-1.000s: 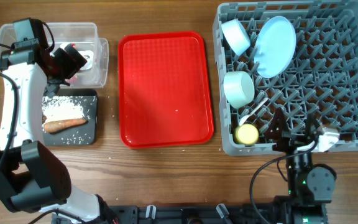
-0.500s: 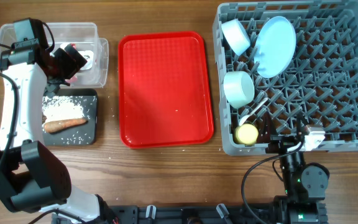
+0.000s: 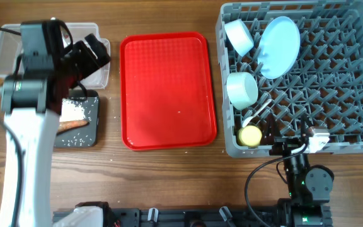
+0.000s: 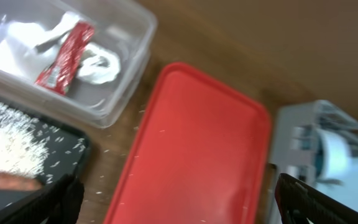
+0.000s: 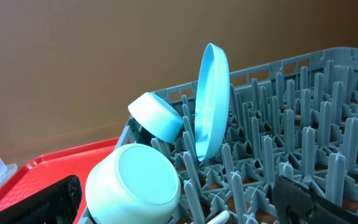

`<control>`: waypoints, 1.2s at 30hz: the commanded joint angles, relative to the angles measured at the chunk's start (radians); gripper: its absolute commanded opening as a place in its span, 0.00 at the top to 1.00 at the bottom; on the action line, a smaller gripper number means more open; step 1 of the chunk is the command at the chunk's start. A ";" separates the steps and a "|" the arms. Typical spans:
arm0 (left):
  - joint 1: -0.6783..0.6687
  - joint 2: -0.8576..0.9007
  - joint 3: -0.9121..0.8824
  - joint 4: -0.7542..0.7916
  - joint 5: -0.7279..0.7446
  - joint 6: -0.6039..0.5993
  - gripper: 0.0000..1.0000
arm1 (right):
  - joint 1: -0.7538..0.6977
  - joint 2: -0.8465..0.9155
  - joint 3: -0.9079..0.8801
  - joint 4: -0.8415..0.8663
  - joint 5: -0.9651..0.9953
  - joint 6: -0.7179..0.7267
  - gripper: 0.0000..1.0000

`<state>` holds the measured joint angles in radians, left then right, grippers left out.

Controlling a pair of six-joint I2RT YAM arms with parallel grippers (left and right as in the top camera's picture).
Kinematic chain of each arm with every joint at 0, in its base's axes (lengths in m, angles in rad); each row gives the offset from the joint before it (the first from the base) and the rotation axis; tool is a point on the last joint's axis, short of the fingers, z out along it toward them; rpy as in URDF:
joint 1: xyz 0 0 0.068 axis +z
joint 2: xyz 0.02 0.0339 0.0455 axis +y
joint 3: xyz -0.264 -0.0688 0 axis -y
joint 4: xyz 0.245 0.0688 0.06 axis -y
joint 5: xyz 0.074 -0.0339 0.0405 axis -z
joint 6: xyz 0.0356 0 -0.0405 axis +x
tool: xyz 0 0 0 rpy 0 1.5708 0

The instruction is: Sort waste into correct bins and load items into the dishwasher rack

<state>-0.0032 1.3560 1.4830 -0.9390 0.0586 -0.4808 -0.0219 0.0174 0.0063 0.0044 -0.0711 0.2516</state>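
Far left, the left arm rises over the bins, hiding much of the clear tub [image 3: 5, 49] in the overhead view. The left gripper [image 4: 179, 186] hangs above the tub's right end and the red serving tray's left edge, fingers spread wide and holding nothing.

Inside the tub lie the red snack wrapper [image 4: 64, 53] and the crumpled white paper [image 4: 17, 46], both well inside the rim. Just below the tub sits the black tray [image 3: 87, 135], with the rice [image 3: 74, 110] heaped above the sausage piece [image 3: 74, 124]. A few grains dot the tray's floor and the wood by its right edge.

In the middle, the red serving tray [image 3: 169, 88] is bare, a narrow strip of table [image 3: 169, 183] on either side and a wide band of wood in front.

On the right, the dishwasher rack [image 3: 345, 94] has its load along the left side. The upper bowl [image 3: 238, 34] leans in the back corner and the plate [image 3: 278, 47] stands on edge between pegs just beside it. Then come the lower bowl [image 3: 242, 89], the spoon [image 3: 257, 113] and the yellow cup [image 3: 251, 135] in the front left corner. The rack's right half is open pegs.

The right gripper [image 5: 178, 190] sits low at the rack's front edge, just beside the cup. Its fingers are wide apart and grasp nothing.
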 commanded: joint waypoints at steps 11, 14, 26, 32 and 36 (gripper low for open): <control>0.001 -0.924 -0.935 0.698 0.049 0.306 0.00 | 0.006 -0.010 -0.001 0.001 -0.016 -0.001 0.00; 0.034 -1.113 -1.200 0.895 0.045 0.317 0.00 | 0.006 -0.010 -0.001 0.001 -0.016 -0.001 0.00; 0.043 -1.353 -1.477 0.914 -0.013 0.320 0.00 | 0.006 -0.010 -0.001 0.001 -0.016 -0.001 0.00; 0.041 -1.353 -1.477 0.866 0.000 0.317 0.00 | 0.006 -0.010 -0.001 0.001 -0.016 0.000 0.00; 0.041 -1.353 -1.477 0.866 0.000 0.317 0.00 | 0.006 -0.010 -0.001 0.001 -0.016 -0.001 0.00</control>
<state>0.0341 0.0135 0.0120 -0.0711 0.0505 -0.1795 -0.0219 0.0154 0.0063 0.0010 -0.0715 0.2516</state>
